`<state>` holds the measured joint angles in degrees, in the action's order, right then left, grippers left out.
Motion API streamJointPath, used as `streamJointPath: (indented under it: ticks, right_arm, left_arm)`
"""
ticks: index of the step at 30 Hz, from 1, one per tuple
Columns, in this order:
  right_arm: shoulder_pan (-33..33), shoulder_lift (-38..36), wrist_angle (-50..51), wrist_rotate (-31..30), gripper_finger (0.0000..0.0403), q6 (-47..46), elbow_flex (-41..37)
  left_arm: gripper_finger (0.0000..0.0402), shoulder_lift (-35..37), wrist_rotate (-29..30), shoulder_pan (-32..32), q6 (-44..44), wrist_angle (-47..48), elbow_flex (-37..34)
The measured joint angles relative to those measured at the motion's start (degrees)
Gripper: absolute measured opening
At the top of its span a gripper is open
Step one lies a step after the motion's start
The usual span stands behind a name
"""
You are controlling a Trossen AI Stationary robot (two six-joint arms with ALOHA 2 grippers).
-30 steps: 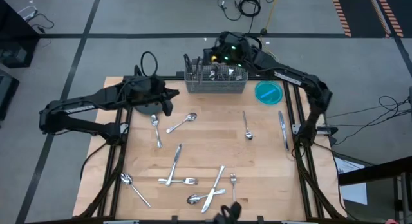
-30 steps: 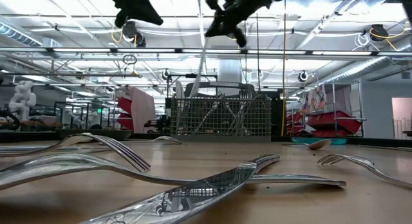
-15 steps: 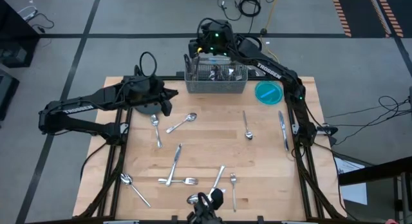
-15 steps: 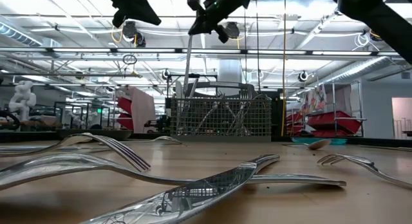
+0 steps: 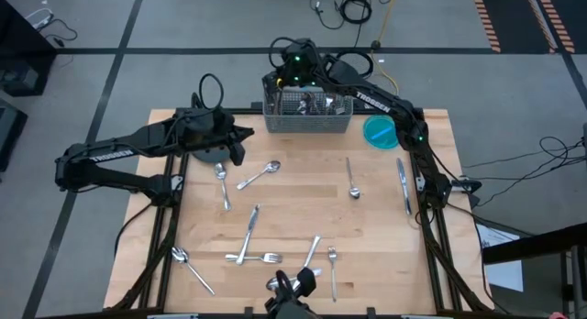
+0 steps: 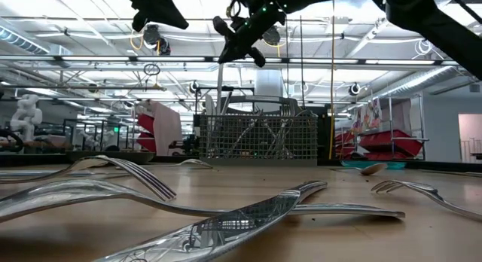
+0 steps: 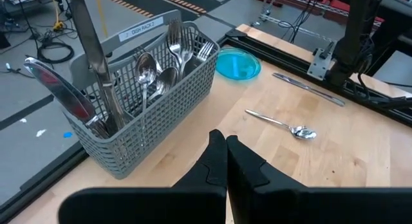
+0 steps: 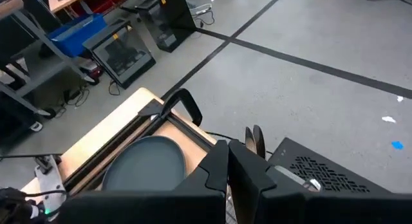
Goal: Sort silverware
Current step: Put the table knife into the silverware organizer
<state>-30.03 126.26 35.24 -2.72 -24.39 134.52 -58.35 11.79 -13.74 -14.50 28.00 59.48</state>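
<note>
Plywood surface (image 5: pixel 303 204) sits on a grey concrete floor (image 5: pixel 183 21) crossed by dark tape lines, and I see shiny metal silverware (image 5: pixel 249 234) scattered across it, more standing in the grey wire-mesh caddy (image 5: pixel 307 113) at the far edge. A round blue plate (image 5: pixel 382 131) lies just right of the caddy. My right claw (image 6: pixel 239 38) hangs over the caddy's left end, pinched on an upright knife (image 6: pixel 220 85). My left claw (image 7: pixel 226 156) waits at far left, fingers together, over a dark round plate (image 8: pixel 145 163). Low down, shelving and red bins (image 6: pixel 388 144) fill the room behind.
</note>
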Motion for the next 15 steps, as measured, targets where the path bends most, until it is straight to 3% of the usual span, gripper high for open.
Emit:
streamJointPath:
  ticks: [15]
  right_arm:
    - [0.3, 5.6, 3.7, -0.2, 0.0000, 0.0, 0.1]
  left_arm:
    - [0.0000, 0.0, 0.1, 0.0, 0.0, 0.0, 0.0]
